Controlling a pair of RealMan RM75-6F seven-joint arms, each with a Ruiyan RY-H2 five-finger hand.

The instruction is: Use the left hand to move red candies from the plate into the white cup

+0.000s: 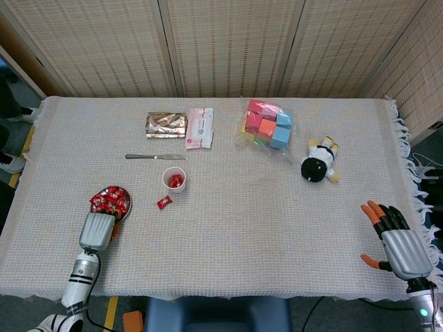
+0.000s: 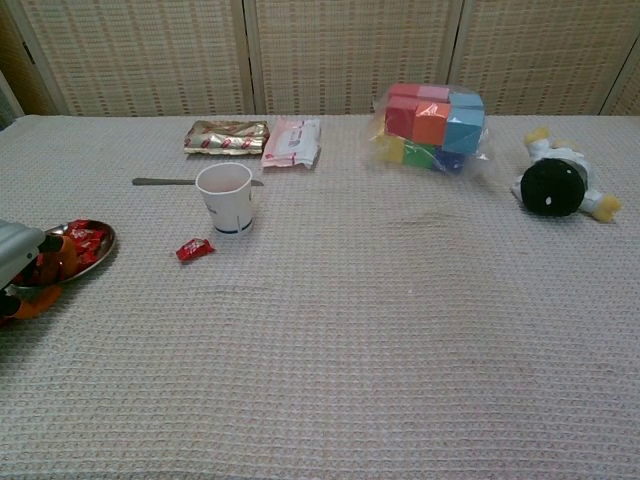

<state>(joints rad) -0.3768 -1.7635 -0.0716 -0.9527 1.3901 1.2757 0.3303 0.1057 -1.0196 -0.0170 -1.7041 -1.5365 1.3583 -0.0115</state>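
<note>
Gripping the plate (image 1: 123, 206) rim near the table's (image 1: 277, 228) left edge, the left hand (image 1: 96, 230) tilts it.

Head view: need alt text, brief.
The left hand reaches into a metal plate of red candies near the table's left edge. A white cup holding candy stands nearby, one loose candy beside it; the right hand rests open, far right.

Cup (image 1: 174, 180) right of plate (image 1: 124, 205), knife (image 1: 155, 157) behind.
</note>
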